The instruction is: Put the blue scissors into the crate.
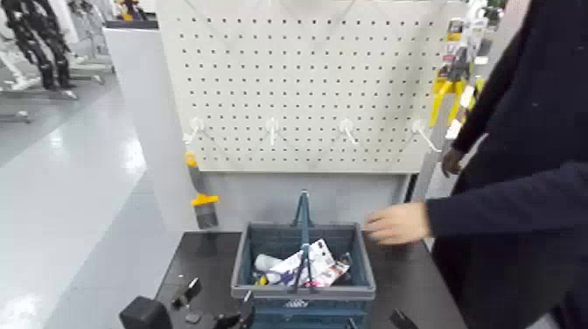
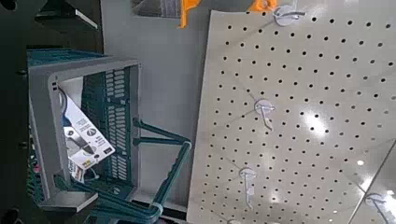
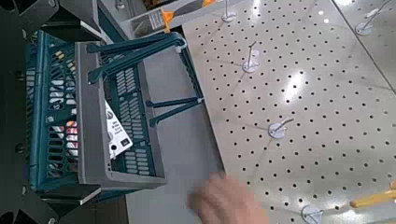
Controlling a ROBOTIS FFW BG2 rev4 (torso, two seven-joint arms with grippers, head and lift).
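The blue-grey crate (image 1: 242,262) stands on the dark table below the pegboard, its bar handle upright. Several packaged goods lie in it. A tall white card with black print (image 2: 82,138) leans against the inside of one crate wall; it also shows in the right wrist view (image 3: 117,136) and the head view (image 1: 308,259). I cannot make out blue scissor handles on it. My left gripper (image 1: 185,291) is low at the table's front left, apart from the crate (image 2: 42,98). My right gripper (image 1: 400,319) just shows at the front right, beside the crate (image 3: 89,103).
A person in dark sleeves stands at the right, one hand (image 1: 395,223) hovering by the crate's right rim; it also shows in the right wrist view (image 3: 229,200). The white pegboard (image 1: 306,79) has bare hooks. Yellow-handled tools (image 1: 446,94) hang at the far right.
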